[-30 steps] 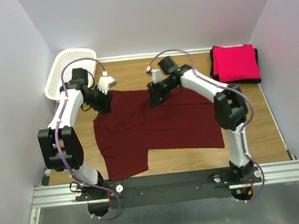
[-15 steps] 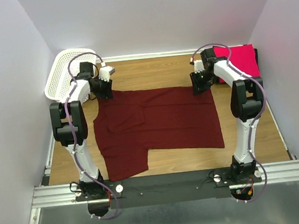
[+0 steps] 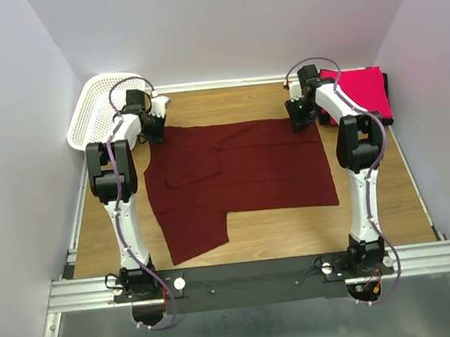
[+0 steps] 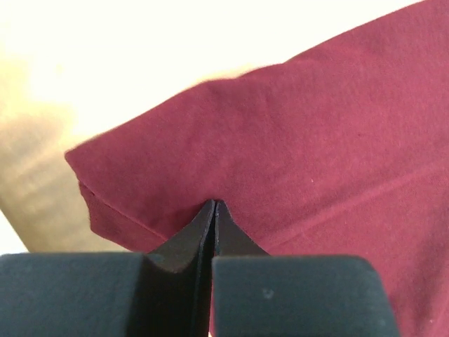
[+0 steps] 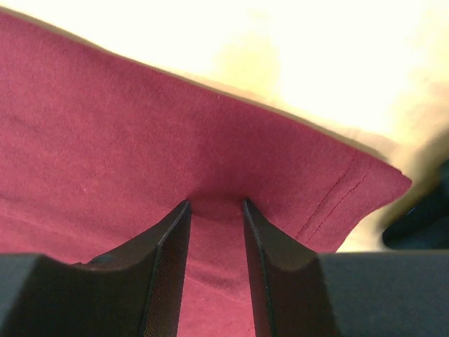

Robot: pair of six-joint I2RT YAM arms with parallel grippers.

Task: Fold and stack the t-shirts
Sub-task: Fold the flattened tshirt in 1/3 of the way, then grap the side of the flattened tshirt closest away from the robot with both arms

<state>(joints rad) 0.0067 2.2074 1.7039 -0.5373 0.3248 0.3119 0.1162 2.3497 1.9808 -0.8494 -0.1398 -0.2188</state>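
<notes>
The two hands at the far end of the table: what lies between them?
In the top view, the far edge of the maroon t-shirt spans from the left hand to the right hand, with bare wooden table beyond it.
</notes>
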